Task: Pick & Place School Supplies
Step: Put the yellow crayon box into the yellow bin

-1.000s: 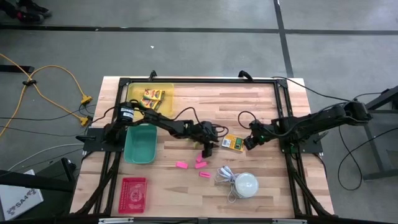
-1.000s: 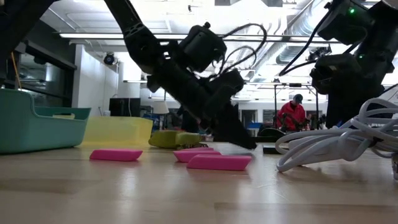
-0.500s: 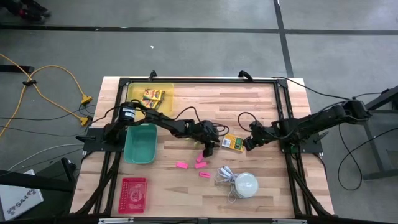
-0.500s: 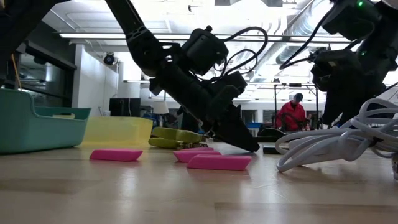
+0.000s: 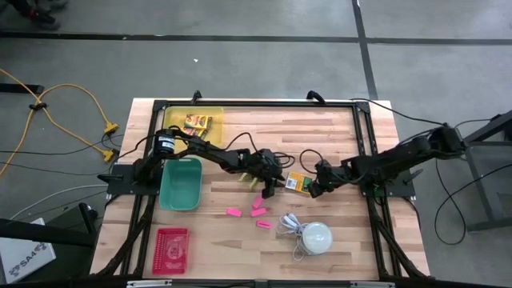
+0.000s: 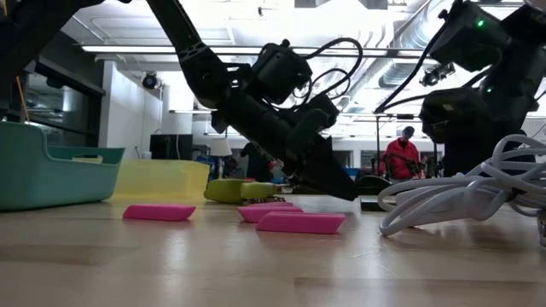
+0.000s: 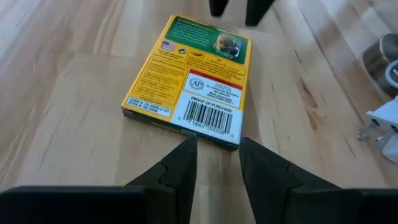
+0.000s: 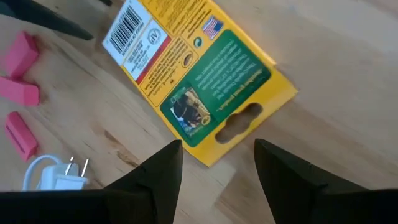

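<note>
A flat yellow-and-green box lies back-up on the table's middle, between my two grippers. My left gripper stands open at the box's barcode end, low and slanting down from the table's left. My right gripper hovers open over the box's green end with the hanger hole, coming from the right. Several pink erasers lie nearer the front edge. A lime-green scissors-like tool lies behind them by the left arm. My left gripper has both fingertips right at the edge of the box's barcode end, one near its middle, the other by its right corner. I cannot tell whether they touch it. The box lies flat on the table.
A white dome with a coiled cord sits near the front. At the left stand a teal bin, a yellow bin holding boxes, and a red tray. A person in red is far behind.
My right gripper has come down a little and toward the table's left, closer to the box's green end. The box lies where it was.
</note>
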Available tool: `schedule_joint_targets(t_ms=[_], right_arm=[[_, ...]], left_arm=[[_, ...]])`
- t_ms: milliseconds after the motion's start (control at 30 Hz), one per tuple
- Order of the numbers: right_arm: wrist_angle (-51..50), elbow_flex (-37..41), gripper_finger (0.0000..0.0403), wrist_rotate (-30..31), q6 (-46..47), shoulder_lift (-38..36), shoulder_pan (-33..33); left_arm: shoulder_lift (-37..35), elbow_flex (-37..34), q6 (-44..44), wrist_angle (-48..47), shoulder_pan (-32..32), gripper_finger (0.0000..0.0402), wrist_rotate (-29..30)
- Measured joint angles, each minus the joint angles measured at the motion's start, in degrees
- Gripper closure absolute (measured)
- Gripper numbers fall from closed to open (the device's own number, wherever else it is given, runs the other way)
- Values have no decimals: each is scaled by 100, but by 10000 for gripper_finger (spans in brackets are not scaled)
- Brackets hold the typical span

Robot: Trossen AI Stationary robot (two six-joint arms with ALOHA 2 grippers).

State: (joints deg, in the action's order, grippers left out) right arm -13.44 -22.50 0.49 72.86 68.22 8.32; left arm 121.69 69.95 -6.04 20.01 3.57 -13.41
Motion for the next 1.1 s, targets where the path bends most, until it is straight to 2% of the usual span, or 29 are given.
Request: schedule_joint_targets(t_ms=[133,567,800,1100], right_arm=[[173,-12,213,-29,45,250,0],[472,1,213,73,241,312,-4],[598,11,213,209,271,315,-7],[655,14,213,241,235,313,-7]], left_arm=[[0,7,66,44,0,285,3],[160,17,143,183,48,285,1],[524,338,17,223,61,284,-415],[540,363,17,185,61,284,-468]])
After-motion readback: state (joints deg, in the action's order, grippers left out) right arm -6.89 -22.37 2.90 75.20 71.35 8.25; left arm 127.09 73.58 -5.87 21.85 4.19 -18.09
